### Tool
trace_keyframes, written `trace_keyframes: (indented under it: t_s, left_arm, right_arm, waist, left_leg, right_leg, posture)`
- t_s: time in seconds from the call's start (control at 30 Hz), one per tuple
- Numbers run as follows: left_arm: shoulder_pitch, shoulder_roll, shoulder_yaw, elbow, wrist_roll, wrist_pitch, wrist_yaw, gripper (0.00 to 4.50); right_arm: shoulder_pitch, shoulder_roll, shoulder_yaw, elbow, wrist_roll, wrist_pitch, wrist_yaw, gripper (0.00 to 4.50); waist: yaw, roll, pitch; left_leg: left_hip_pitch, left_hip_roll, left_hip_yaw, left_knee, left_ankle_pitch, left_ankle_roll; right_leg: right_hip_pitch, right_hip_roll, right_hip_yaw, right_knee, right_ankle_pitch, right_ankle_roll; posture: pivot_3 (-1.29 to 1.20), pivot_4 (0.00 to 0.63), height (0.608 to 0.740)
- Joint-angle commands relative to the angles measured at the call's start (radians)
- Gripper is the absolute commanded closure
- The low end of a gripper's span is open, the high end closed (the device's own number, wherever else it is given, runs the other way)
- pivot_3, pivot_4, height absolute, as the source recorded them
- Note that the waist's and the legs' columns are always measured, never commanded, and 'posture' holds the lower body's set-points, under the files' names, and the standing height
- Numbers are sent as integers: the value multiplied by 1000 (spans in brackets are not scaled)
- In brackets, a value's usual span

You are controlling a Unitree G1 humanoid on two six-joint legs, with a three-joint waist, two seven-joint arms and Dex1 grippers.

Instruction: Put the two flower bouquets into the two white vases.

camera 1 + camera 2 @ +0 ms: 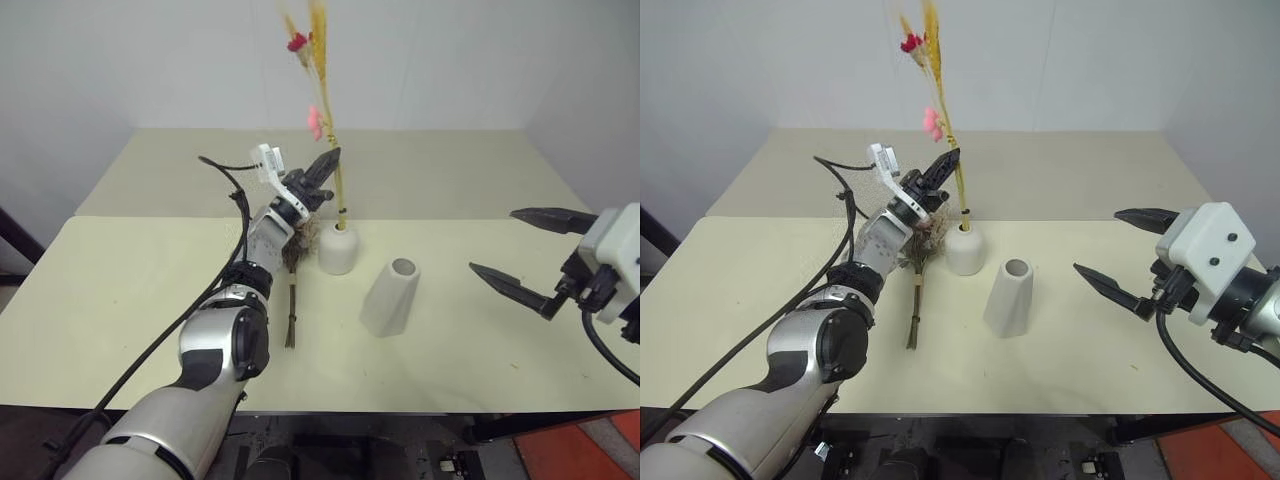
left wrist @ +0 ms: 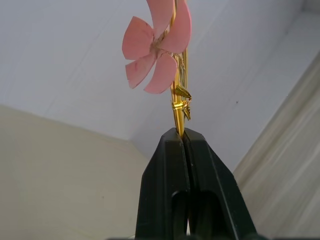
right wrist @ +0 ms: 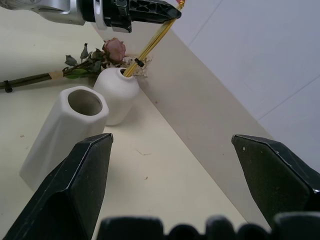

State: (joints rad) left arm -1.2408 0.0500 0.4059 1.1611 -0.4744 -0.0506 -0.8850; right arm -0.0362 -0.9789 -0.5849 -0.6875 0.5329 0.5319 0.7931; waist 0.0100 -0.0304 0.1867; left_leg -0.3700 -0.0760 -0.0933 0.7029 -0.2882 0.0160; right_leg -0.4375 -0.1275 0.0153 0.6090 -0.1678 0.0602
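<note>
The slim bouquet (image 1: pixel 320 60) of yellow stalks with red and pink blossoms stands upright with its stems in the short white vase (image 1: pixel 337 250). My left gripper (image 1: pixel 330 160) is shut on its stalks above the vase mouth; in the left wrist view the stalks (image 2: pixel 179 107) rise from between the shut fingertips under a pink blossom (image 2: pixel 155 50). The bushier bouquet (image 1: pixel 914 310) lies on the table to the left of that vase, its head partly hidden behind my left arm. The taller tapered vase (image 1: pixel 391 298) stands empty to the right. My right gripper (image 1: pixel 493 240) hovers open further to the right.
Two cream tables (image 1: pixel 150 300) meet at a seam that runs behind the vases. A white wall stands behind the far table. A black cable (image 1: pixel 238 215) loops off my left wrist.
</note>
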Motion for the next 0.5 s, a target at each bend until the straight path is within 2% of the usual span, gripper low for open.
trace_keyframes:
  t_s: [0.03,0.5]
  left_arm:
    - [8,6,-51,-61,41,-53,-46,4486]
    - [61,7,-107,-84,90,-88,-74,4486]
  right_arm:
    - [-17,2,-10,-12,-2,-16,-16,0]
    - [-11,8,-16,-13,5,-18,-14,0]
  waist:
    - [0,0,0]
    - [1,0,0]
  left_leg:
    - [0,0,0,0,0,0]
    - [0,0,0,0,0,0]
  right_leg:
    - [0,0,0,0,0,0]
    - [0,0,0,0,0,0]
  posture:
    - [0,150,740]
    - [0,150,740]
